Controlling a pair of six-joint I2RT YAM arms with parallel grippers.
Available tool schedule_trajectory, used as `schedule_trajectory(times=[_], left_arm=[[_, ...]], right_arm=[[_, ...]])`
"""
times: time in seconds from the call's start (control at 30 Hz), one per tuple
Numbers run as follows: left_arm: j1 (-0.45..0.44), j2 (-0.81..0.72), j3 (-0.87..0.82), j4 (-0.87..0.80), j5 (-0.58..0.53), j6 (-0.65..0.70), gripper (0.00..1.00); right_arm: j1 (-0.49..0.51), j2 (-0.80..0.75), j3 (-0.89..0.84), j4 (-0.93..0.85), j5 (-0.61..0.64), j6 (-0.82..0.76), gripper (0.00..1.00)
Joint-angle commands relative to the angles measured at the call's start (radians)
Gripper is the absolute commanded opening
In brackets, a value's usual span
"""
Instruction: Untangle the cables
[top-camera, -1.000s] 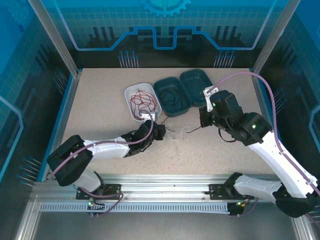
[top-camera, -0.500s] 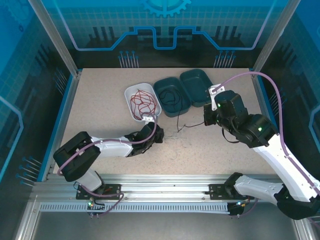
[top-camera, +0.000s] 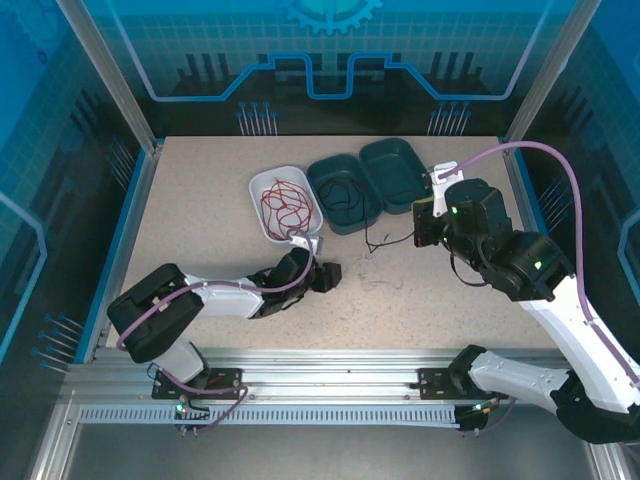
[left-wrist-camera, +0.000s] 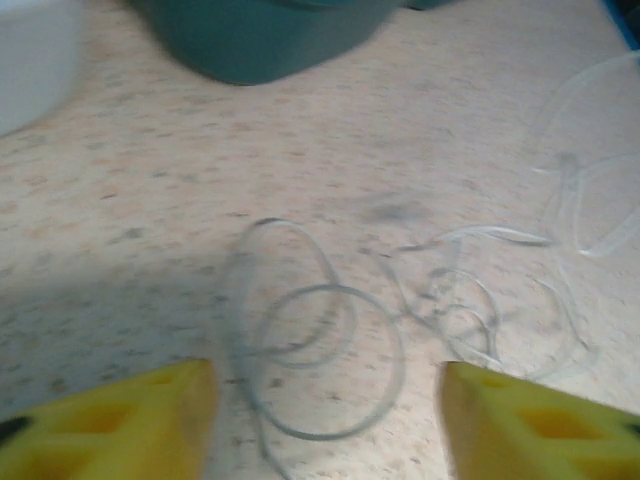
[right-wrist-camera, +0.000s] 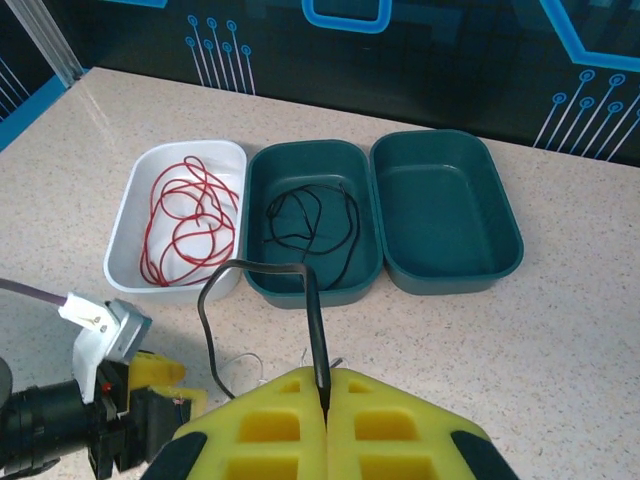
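Cables sit in three places. The white cable (left-wrist-camera: 330, 290) lies loose on the counter (top-camera: 200, 220) in thin overlapping loops; the top view shows it faintly (top-camera: 372, 262) near the counter's middle, between the two pincers. The red cable (top-camera: 283, 205) is coiled inside the white tray (top-camera: 257, 190), at about 11 o'clock from the white cable. A black coil (top-camera: 340, 192) rests in the middle teal tray (top-camera: 322, 172) at 12 o'clock, and a second teal tray (top-camera: 395, 150) touches that one on its 2 o'clock side. A black strand (right-wrist-camera: 312, 310) rises from the right pincer (right-wrist-camera: 327, 385), bends over towards 9 o'clock and drops to the counter; in the top view it runs from that pincer (top-camera: 418, 228) towards 8 o'clock (top-camera: 390, 242). Whether the strand joins the black coil I cannot tell. The right pincer is clenched on the strand, its yellow fingers (right-wrist-camera: 400, 420) pressed together with the wire nipped at the tips, and it hangs at about 2 o'clock from the white cable, just below the teal trays. The left pincer (top-camera: 333, 275) sits low over the counter at about 8 o'clock from the white cable; its wrist view shows it (left-wrist-camera: 325, 378) released, the yellow fingers (left-wrist-camera: 130, 420) wide apart with the cable's loops between and just beyond them, not touching either one.
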Motion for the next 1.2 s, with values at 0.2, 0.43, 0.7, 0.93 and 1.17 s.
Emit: schedule_trajectory(times=[0.2, 0.43, 0.7, 0.93, 1.17], left_arm=[[-0.033, 0.038, -0.044, 0.51, 0.189, 0.28, 0.81], [-0.035, 0.202, 0.02, 0.65, 0.172, 0.371, 0.81], [-0.035, 0.292, 0.105, 0.637, 0.086, 0.366, 0.64], [0.008, 0.298, 0.103, 0.558, 0.059, 0.245, 0.23], [0.044, 0.283, 0.06, 0.527, 0.068, 0.178, 0.09]], right_arm=[[0.002, -0.014, 0.004, 0.09, -0.114, 0.082, 0.0], [0.002, -0.033, 0.025, 0.104, -0.18, 0.108, 0.0], [0.002, -0.043, 0.042, 0.095, -0.212, 0.116, 0.0], [-0.001, -0.042, 0.132, 0.027, -0.194, 0.076, 0.0], [-0.003, -0.069, 0.246, -0.065, -0.076, 0.027, 0.0]])
